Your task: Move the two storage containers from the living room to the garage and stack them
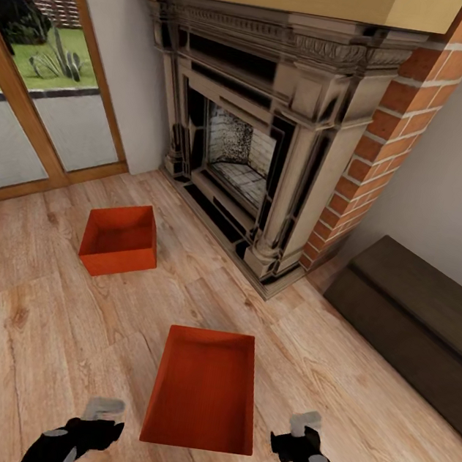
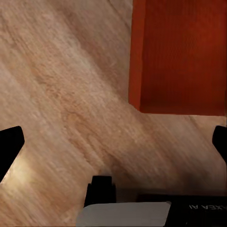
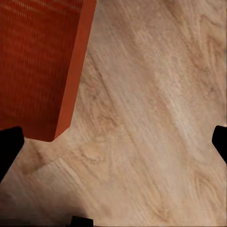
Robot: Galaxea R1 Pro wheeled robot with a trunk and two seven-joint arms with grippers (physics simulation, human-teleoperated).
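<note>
wood-plank floor [image 1: 18,318] — two storage containers [image 1: 205,391], dark chest [image 1: 414,321]

Bright, even daylight; soft render blur

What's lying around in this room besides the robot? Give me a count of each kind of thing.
Orange-red storage containers: 2, the near container between the robot's arms, the far container by the glass doors
Dark brown chest: 1
Fireplace: 1
Total: 4
</note>
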